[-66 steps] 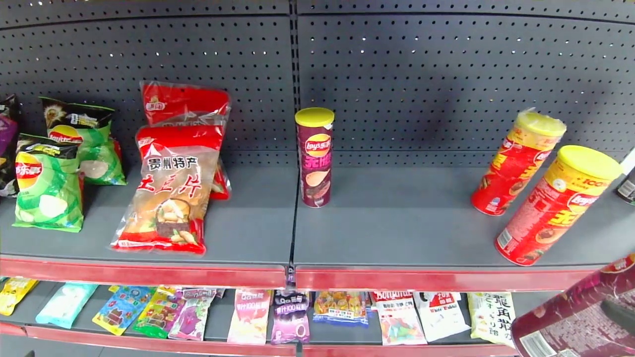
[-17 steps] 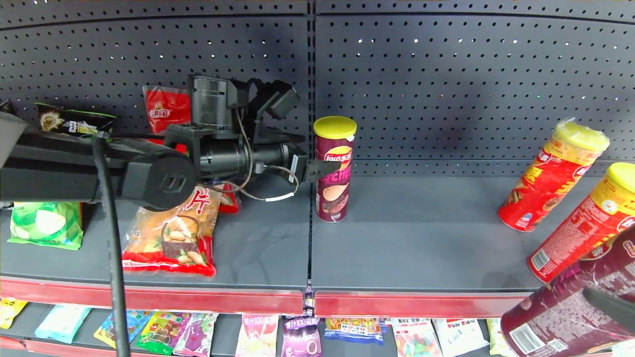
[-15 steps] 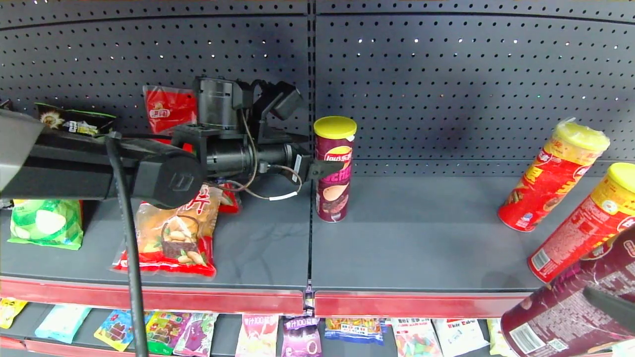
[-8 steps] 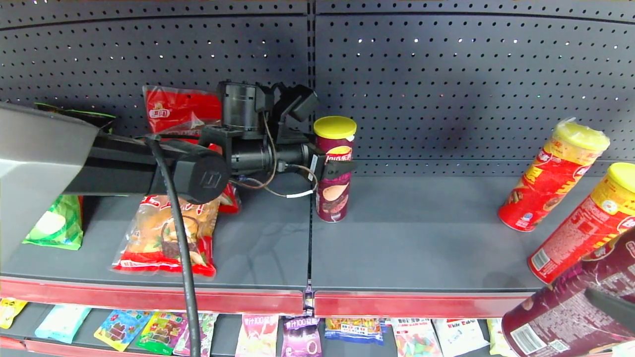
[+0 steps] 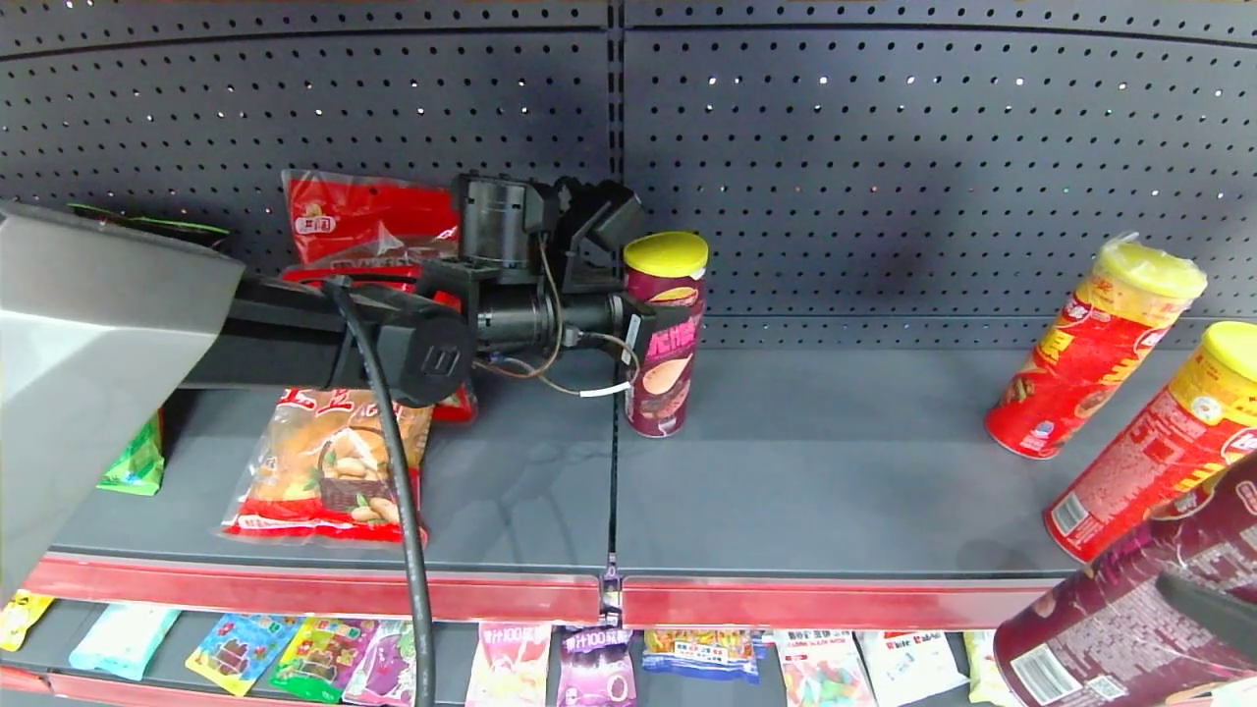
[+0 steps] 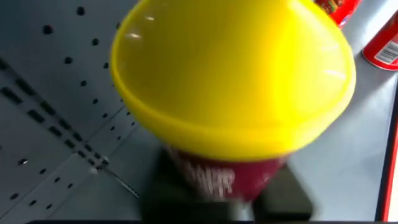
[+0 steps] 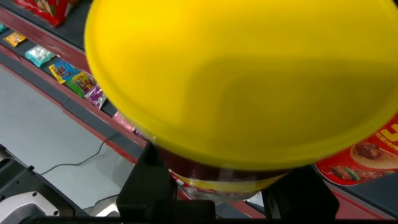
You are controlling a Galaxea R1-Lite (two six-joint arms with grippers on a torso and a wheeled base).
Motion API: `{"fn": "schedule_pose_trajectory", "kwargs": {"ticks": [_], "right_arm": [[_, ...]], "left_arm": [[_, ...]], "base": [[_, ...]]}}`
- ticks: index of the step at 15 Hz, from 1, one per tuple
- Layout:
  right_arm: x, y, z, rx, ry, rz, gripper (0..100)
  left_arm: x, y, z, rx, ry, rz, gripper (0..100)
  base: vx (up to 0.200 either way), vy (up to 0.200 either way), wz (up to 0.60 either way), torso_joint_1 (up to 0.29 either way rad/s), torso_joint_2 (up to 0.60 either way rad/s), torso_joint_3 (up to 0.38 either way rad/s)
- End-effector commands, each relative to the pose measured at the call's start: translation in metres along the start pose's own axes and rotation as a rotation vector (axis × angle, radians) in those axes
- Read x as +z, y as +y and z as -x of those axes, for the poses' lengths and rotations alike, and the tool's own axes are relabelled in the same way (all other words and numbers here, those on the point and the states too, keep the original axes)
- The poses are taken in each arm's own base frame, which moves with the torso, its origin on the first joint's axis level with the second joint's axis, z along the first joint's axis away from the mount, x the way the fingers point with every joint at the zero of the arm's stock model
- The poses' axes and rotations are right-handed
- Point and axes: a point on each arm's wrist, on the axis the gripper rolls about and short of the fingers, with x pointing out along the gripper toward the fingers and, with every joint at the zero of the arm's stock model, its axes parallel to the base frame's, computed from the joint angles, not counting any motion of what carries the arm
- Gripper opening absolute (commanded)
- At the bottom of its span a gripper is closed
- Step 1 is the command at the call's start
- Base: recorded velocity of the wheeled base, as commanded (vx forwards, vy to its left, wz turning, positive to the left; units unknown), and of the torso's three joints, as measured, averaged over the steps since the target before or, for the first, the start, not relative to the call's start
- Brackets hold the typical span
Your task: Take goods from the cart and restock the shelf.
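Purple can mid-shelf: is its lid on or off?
On. The yellow lid sits on top of the purple can; the left wrist view shows it covering the mouth.

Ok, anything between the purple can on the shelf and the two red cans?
No. In the head view, the shelf between the purple can and the red cans is bare.

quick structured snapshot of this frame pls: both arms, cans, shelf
left gripper: at mid-height of the purple can, fingers closed on it
purple can: on the shelf by the middle seam, yellow lid on, looks slightly tilted
right gripper: holds a second purple can, low and in front of the shelf's right end
red cans: two, at the shelf's right end, yellow lids
snack bag: lies left of the seam, below the left arm
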Motion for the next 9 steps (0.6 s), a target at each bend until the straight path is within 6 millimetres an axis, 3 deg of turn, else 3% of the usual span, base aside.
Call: {"fn": "schedule_pose_trajectory", "kwargs": {"ticks": [1,7,9], "right_arm": [[0.000,0.000,0.000,0.002,0.001,0.000,0],[0.001,0.000,-0.001,0.002,0.001,0.000,0],[0.001,0.000,-0.001,0.002,0.001,0.000,0]], "left_arm": [[0.002,-0.001,0.003,0.001,-0.004,-0.002,0],[0.020,-0.020,0.046,-0.101,-0.029,-0.001,0],[0.013,-0.042,0.063,-0.162,-0.001,0.010,0]], "base": [[0.000,0.000,0.00,0.000,0.00,0.000],[0.000,0.000,0.00,0.000,0.00,0.000],[0.000,0.000,0.00,0.000,0.00,0.000]]}}
